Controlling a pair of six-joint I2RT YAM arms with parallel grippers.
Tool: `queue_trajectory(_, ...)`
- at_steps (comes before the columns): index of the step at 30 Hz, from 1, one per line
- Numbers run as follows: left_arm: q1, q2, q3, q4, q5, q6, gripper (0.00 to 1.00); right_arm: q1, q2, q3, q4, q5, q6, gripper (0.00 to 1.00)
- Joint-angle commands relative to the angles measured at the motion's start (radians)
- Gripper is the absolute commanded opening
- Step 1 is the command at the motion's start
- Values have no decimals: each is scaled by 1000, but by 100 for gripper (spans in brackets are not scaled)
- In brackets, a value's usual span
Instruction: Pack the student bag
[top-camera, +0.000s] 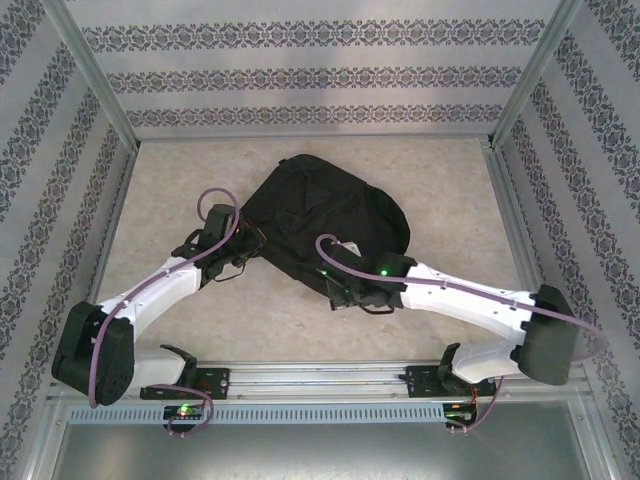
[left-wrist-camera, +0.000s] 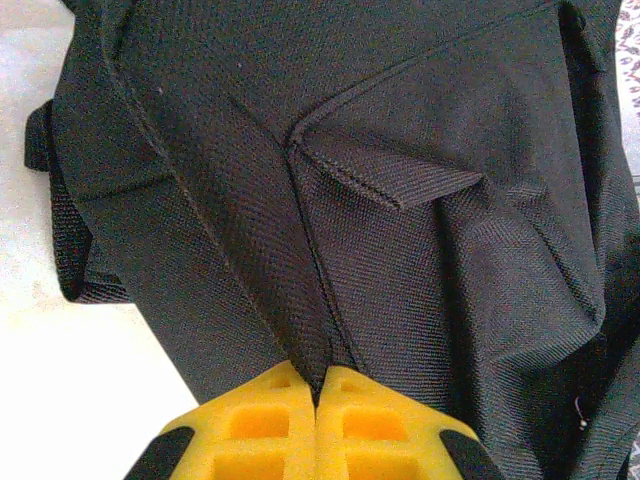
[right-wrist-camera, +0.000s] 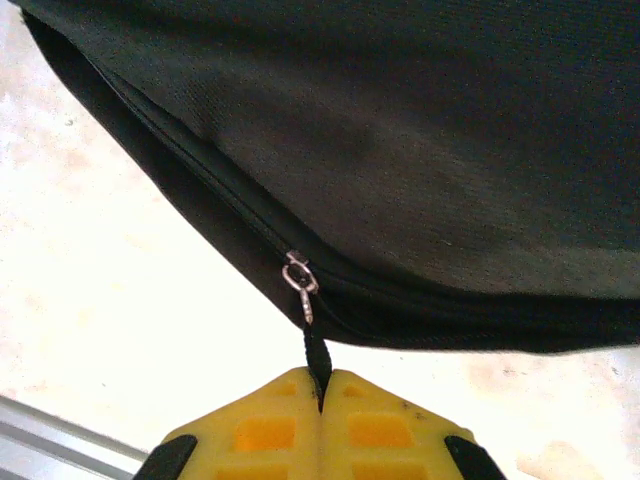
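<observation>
The student bag (top-camera: 320, 215) is a large black fabric backpack lying flat in the middle of the table. At its left edge my left gripper (top-camera: 243, 255) is shut, its yellow jaws pinching a fold of the bag's black fabric (left-wrist-camera: 318, 372). My right gripper (top-camera: 338, 287) sits at the bag's near edge, shut on the black zipper pull tab (right-wrist-camera: 317, 358). That tab hangs from a small metal zipper slider (right-wrist-camera: 299, 283) on the bag's zip line (right-wrist-camera: 200, 165), which looks closed.
The beige table (top-camera: 180, 180) is fenced by aluminium frame posts (top-camera: 95, 75) and patterned side walls. A metal rail (top-camera: 320, 378) with the arm bases runs along the near edge. A strap (left-wrist-camera: 40, 135) sticks out at the bag's left side.
</observation>
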Motion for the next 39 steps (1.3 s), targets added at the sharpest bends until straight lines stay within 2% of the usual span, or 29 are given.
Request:
queue_trajectory(1, 37, 4, 46, -36, -86, 70, 0, -22, -73, -56, -81, -43, -44, 0)
queue_trajectory(6, 49, 16, 84, -69, -101, 124, 0, -54, -133, -100, -48, -129, -88, 0)
queue_trajectory(10, 61, 56, 174, -132, -97, 226, 0, -51, -89, -70, 44, -258, -125, 0)
queue_trajectory(13, 72, 107, 281, -236, -85, 309, 27, -48, -49, -40, 138, -303, -121, 0)
queue_trajectory(16, 90, 101, 297, -271, -33, 256, 48, -46, -2, -12, 223, -333, -98, 0)
queue_trajectory(20, 76, 17, 187, -214, 57, 93, 55, -36, 61, 23, 280, -349, -92, 0)
queue_trajectory(26, -53, -112, 77, -185, 63, 18, 61, -36, 112, 34, 343, -362, -82, 0)
queue_trajectory(31, -128, -126, -2, -100, 47, -38, 61, -38, 113, 22, 360, -366, -83, 0)
queue_trajectory(36, -147, -92, -8, -80, 39, -40, 55, -40, 104, 5, 368, -365, -81, 0)
queue_trajectory(39, -147, -69, -12, -62, 26, -39, 46, -41, 101, -4, 373, -360, -77, 0)
